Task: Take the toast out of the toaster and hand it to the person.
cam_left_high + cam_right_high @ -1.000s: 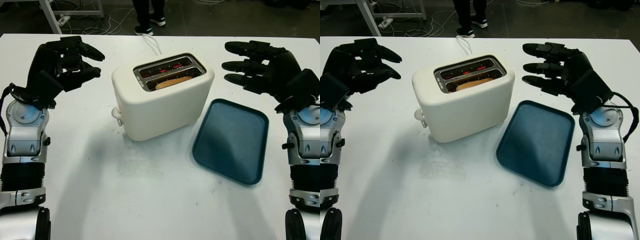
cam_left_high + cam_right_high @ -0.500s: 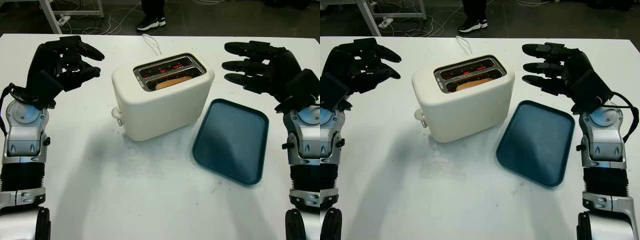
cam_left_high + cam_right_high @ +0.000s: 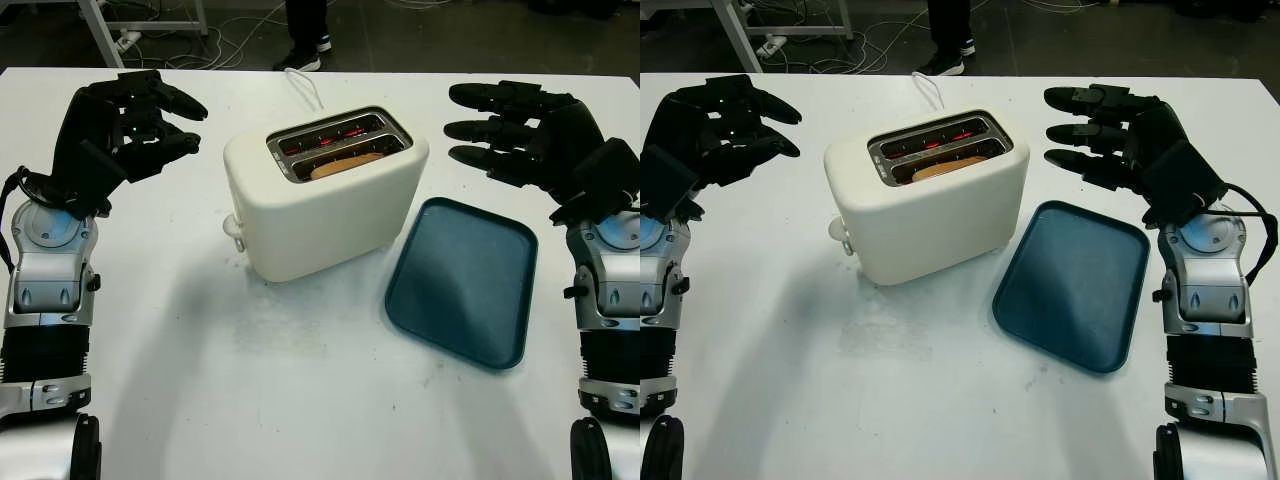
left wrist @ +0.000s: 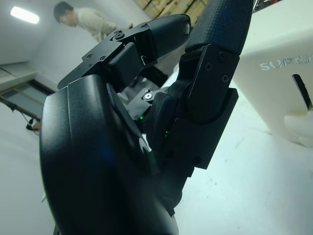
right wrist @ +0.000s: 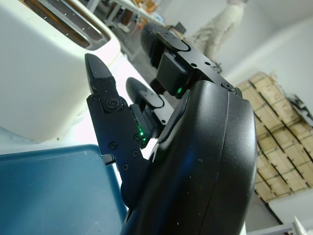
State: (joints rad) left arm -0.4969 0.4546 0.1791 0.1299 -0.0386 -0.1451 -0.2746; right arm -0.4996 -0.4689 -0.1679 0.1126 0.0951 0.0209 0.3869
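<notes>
the toast (image 3: 347, 164) sits in the nearer slot of the cream toaster (image 3: 325, 195), centre of the frame on the white worktop (image 3: 300, 380), with just its browned top edge showing above the slot; the farther slot glows red inside. my left hand (image 3: 125, 125) is raised at the upper left of the frame, fingers partly curled and holding nothing. my right hand (image 3: 520, 135) is raised at the upper right, open and empty, its fingers pointing toward the toaster. a dark teal tray (image 3: 462, 280) lies on the worktop at the lower right of the toaster. a person's legs and shoes (image 3: 305, 40) stand beyond the far edge, top centre.

i judge the toast to be light, stiff and crumbly, and likely hot. i'd pinch the exposed top edge across its flat faces, gently, and lift it straight up so it doesn't snag or break, keeping my fingers off the metal slot rim.
</notes>
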